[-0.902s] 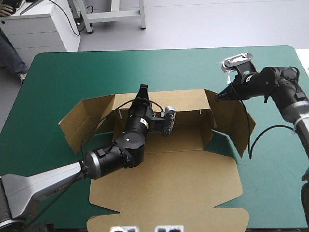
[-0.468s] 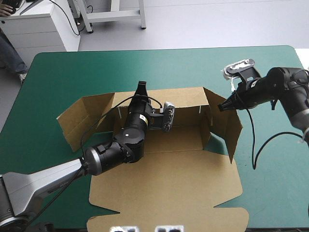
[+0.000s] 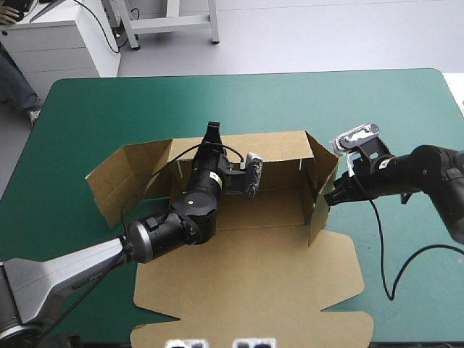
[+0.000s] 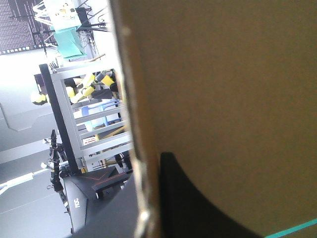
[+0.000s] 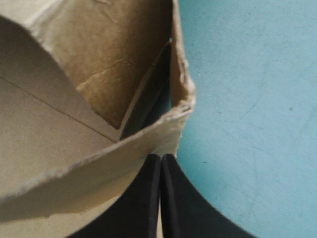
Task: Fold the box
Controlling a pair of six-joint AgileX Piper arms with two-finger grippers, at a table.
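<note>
The brown box (image 3: 254, 283) lies in the middle of the table with its lid flat toward the near edge. Its back wall (image 3: 279, 148) stands raised. My left gripper (image 3: 212, 133) sits at that wall's top edge, shut on the board; in the left wrist view, the box (image 4: 223, 79) fills the right part of the picture and one black finger (image 4: 198, 208) lies against its face. The right side wall (image 3: 322, 192) stands nearly upright. My right gripper (image 3: 330, 201) is shut, its tip pressed on that wall from outside. The right wrist view shows the gripper (image 5: 161, 157) touching the box (image 5: 99, 163).
The box's left side flap (image 3: 119, 181) leans outward over the teal-green cover (image 3: 254, 101). Bare cover runs from the box to the far edge and to the right edge behind my right arm.
My right gripper has moved toward the near edge and inward, swinging the right side wall from splayed outward to nearly upright. The left gripper has stayed at the back wall.
</note>
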